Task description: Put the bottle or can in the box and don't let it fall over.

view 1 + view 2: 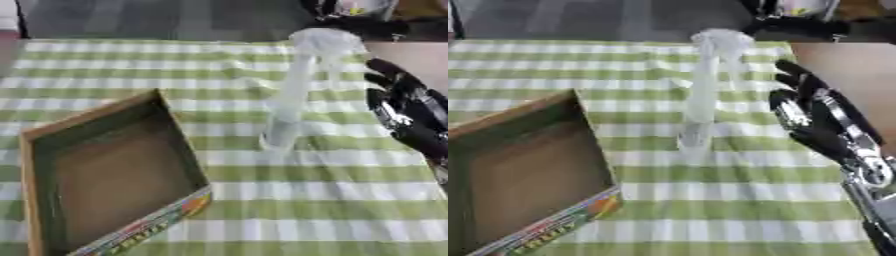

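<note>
A clear plastic bottle (297, 90) stands on the green-and-white checked cloth, its wide top up in the air and its narrow end near the middle of the table. An open cardboard box (114, 170) with a brown inside and a colourful printed front edge lies at the lower left. My right hand (811, 115), black and glossy, hangs to the right of the bottle with its fingers straight, apart from the bottle. My left hand shows in neither view.
The checked tablecloth (332, 200) covers the table. Dark objects (350, 15) sit beyond the far edge at the upper right. The cloth's right edge (833, 55) runs close behind my right hand.
</note>
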